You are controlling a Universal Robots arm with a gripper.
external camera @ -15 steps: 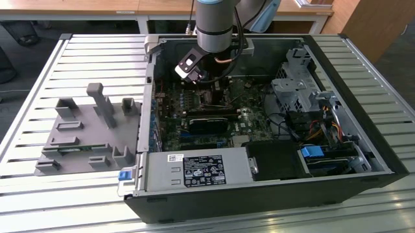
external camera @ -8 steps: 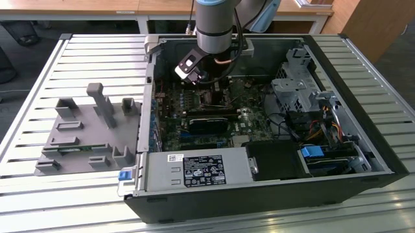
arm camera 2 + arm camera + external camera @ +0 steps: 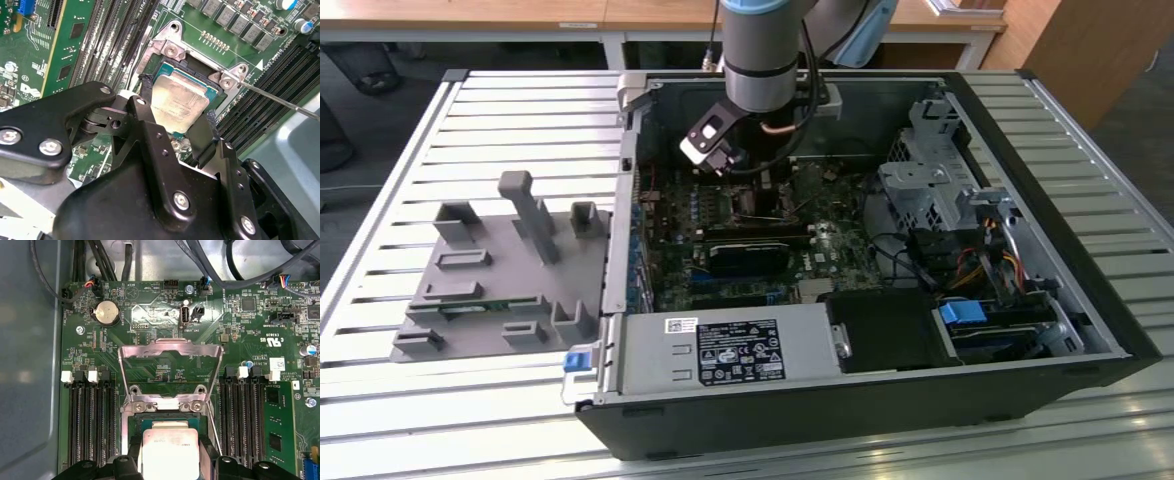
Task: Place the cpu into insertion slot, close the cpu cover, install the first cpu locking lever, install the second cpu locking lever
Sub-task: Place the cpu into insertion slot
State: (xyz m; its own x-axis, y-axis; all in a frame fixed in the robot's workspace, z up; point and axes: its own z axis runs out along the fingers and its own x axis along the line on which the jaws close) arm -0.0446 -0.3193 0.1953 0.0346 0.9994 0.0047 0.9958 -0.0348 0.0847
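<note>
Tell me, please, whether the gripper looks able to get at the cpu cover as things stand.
Probably not right away: the gripper is closed around the cpu at the insertion slot. Otherwise the cpu cover stands swung open just beyond, with nothing lying across it.

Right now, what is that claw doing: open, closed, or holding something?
Gripper: closed on the cpu, gripping it by two opposite edges.
</note>
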